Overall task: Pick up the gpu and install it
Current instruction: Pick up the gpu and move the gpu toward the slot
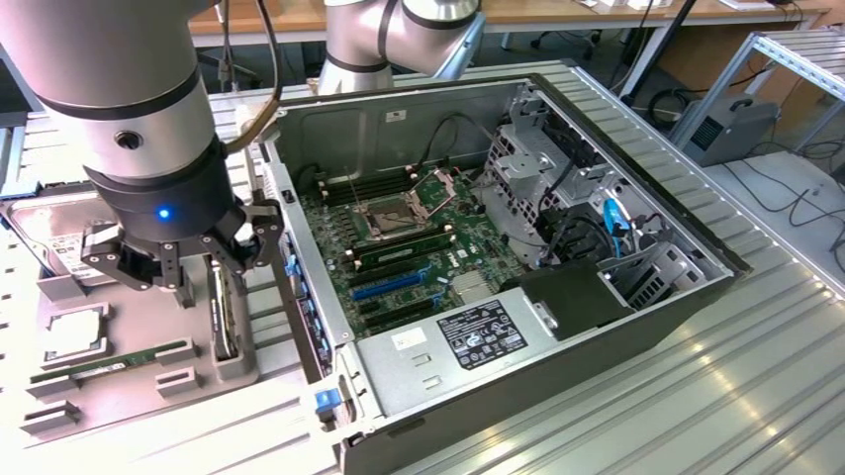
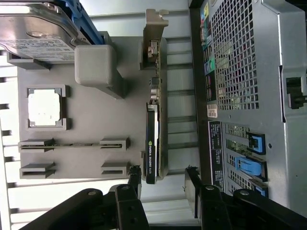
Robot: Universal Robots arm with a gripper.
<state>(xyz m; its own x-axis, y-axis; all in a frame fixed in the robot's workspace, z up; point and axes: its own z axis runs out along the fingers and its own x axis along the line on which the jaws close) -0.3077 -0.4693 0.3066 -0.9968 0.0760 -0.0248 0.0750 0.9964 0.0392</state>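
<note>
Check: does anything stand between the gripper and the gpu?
Nothing visible does. The open gripper hangs over the gpu, which stands edge-on in its gray holder slot; the hard drive and RAM stick lie aside.

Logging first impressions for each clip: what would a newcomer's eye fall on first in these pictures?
The open computer case in the middle of the exterior view draws the eye first, its side panel off and its motherboard bare. At the exterior view's left, the arm's open pincer hovers just above the gpu, which stands on edge in a gray holder tray near a hard drive.
</note>
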